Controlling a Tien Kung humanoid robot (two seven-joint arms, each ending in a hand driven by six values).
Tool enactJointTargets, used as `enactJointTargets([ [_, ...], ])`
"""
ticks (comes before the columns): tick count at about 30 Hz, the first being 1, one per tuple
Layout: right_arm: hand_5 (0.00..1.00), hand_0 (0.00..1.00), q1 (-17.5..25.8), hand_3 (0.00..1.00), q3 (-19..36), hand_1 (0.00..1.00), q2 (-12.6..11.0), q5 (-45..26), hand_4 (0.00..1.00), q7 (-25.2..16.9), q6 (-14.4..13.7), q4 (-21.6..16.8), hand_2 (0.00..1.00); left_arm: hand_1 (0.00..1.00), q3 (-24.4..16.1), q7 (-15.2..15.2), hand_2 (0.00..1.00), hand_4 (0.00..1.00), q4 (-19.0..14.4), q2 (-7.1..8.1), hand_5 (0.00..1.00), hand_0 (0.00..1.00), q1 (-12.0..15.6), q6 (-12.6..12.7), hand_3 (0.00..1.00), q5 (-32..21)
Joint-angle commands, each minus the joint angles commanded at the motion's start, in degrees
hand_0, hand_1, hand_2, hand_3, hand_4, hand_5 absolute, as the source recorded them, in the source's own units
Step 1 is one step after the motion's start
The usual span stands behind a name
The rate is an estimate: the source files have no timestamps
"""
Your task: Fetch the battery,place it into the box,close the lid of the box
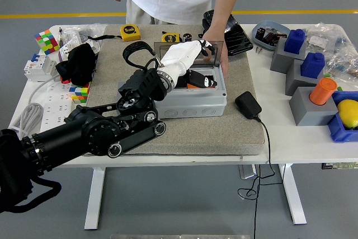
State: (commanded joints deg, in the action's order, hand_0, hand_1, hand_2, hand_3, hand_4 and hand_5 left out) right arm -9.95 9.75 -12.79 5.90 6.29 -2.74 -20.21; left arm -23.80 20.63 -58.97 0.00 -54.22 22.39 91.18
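Observation:
A grey box stands on the felt mat with its clear lid upright at the back. Inside it lies the orange and black battery, free of any grip. My left hand, white with a black arm, hovers over the box's back left. Its fingers are stretched out and open, reaching up by the lid, and they hold nothing. A person at the far side rests a hand on the lid's right end.
A black power adapter with its cable lies right of the box. Two yellow tape measures sit behind it. Grey blocks with blue and orange cylinders stand at right, a black cloth and colour cube at left.

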Motion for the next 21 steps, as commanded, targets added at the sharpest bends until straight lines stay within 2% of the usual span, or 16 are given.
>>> enactJointTargets([
  [4, 0.694, 0.673, 0.0, 0.684, 0.0, 0.717, 0.0, 0.0, 0.998, 0.0, 0.0, 0.0, 0.710, 0.679, -2.8, -1.7, 0.660, 0.998, -1.7, 0.00, 0.258, 0.571, 0.7, 1.0, 0.737, 1.4],
  [7, 0.694, 0.673, 0.1, 0.684, 0.1, 0.717, 0.0, 0.0, 0.998, 0.1, 0.0, 0.1, 0.710, 0.679, -4.8, -3.2, 0.660, 0.998, -1.3, 0.00, 0.258, 0.571, 0.7, 1.7, 0.737, 2.1],
  [8, 0.694, 0.673, 0.0, 0.684, 0.1, 0.717, 0.0, 0.0, 0.998, 0.1, 0.0, 0.1, 0.710, 0.679, -5.3, -3.3, 0.660, 0.998, -0.9, 0.00, 0.258, 0.571, 0.6, 1.8, 0.737, 2.4],
  [9, 0.694, 0.676, 0.0, 0.684, 0.0, 0.717, 0.0, 0.1, 0.998, 0.1, 0.0, 0.1, 0.710, 0.773, -6.0, -3.3, 0.747, 0.998, 0.1, 0.00, 0.320, 0.702, 0.4, 1.5, 0.786, 2.8],
  [14, 0.694, 0.676, 0.0, 0.684, 0.2, 0.717, 0.1, 0.1, 0.998, 0.1, 0.1, 0.1, 0.710, 0.773, -6.7, -2.2, 0.747, 0.998, 4.3, 0.00, 0.320, 0.702, 0.0, -0.3, 0.786, 3.5],
  [15, 0.694, 0.675, 0.0, 0.685, 0.3, 0.717, 0.1, 0.0, 0.998, 0.1, 0.1, 0.1, 0.710, 0.824, -6.6, -2.0, 0.791, 0.998, 4.9, 0.00, 0.432, 0.765, 0.0, -0.6, 0.832, 3.6],
  [21, 0.695, 0.674, 0.0, 0.684, 0.6, 0.717, 0.1, 0.2, 0.998, 0.2, 0.1, 0.1, 0.710, 0.824, -6.2, -0.6, 0.784, 0.998, 6.9, 0.00, 0.447, 0.770, 0.4, -2.1, 0.824, 4.2],
])
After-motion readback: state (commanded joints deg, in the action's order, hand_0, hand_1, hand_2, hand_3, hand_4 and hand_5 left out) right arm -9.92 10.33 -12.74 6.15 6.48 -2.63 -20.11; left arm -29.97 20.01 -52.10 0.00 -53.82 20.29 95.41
